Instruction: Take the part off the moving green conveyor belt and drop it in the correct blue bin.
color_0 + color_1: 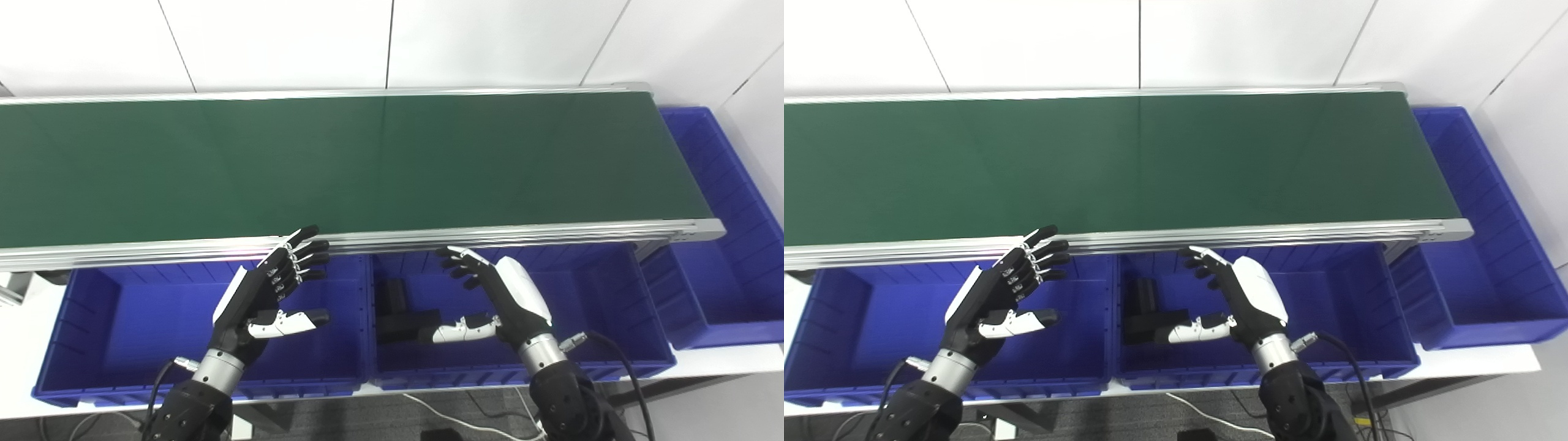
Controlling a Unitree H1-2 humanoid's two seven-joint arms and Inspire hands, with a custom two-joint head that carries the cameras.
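Both hands are empty with fingers spread apart: the left hand [269, 300] hovers over the left blue bin [79, 343], the right hand [502, 300] over the middle blue bin [618, 306], palms facing one another, fingertips reaching toward the near rail of the green conveyor belt [367, 165]. No part is visible on the belt anywhere in either view. The only part in sight is a black part [398, 315] lying on the floor of the middle blue bin, at roughly nine o'clock from the right hand and just beside its thumb; whether they touch cannot be told. It presents as a dark, matte, blocky piece, roughly L-shaped, with an upright limb toward twelve o'clock and a limb running toward three o'clock; surface detail is too dark to resolve. Judged by its look, it is rigid, probably moulded plastic or metal, light enough for one hand and not fragile; a similar part would best be taken across one straight limb, thumb opposing fingers. A third blue bin [735, 245] stands at three o'clock beyond the belt's end.
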